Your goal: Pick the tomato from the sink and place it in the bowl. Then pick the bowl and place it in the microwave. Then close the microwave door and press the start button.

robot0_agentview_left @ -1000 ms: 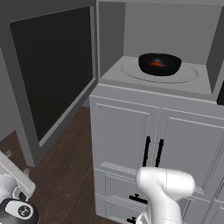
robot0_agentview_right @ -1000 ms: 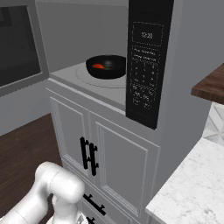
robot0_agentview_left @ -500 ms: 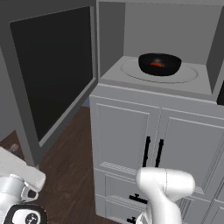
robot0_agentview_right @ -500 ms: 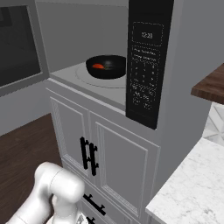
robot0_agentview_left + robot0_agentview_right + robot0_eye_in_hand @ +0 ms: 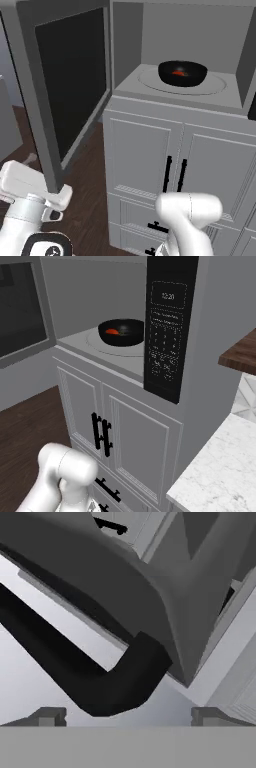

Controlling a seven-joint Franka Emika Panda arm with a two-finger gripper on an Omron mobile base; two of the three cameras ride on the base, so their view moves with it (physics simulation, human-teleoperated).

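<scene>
Black bowl (image 5: 182,73) holding one tomato (image 5: 179,73), inside one microwave (image 5: 190,30), door (image 5: 70,80) open, fingers (image 5: 128,716) spread, released

Even, diffuse rendered light without hard shadows; soft gloss on the bowl (image 5: 182,73), a darker microwave (image 5: 190,35) cavity, slight low-resolution blur throughout, and the close hand view smeared into grey and black shapes.

The microwave door (image 5: 70,80) was cut off by the top and left edges. The tomato (image 5: 179,73) was half hidden, perhaps, behind the rim of the bowl (image 5: 182,73).
</scene>
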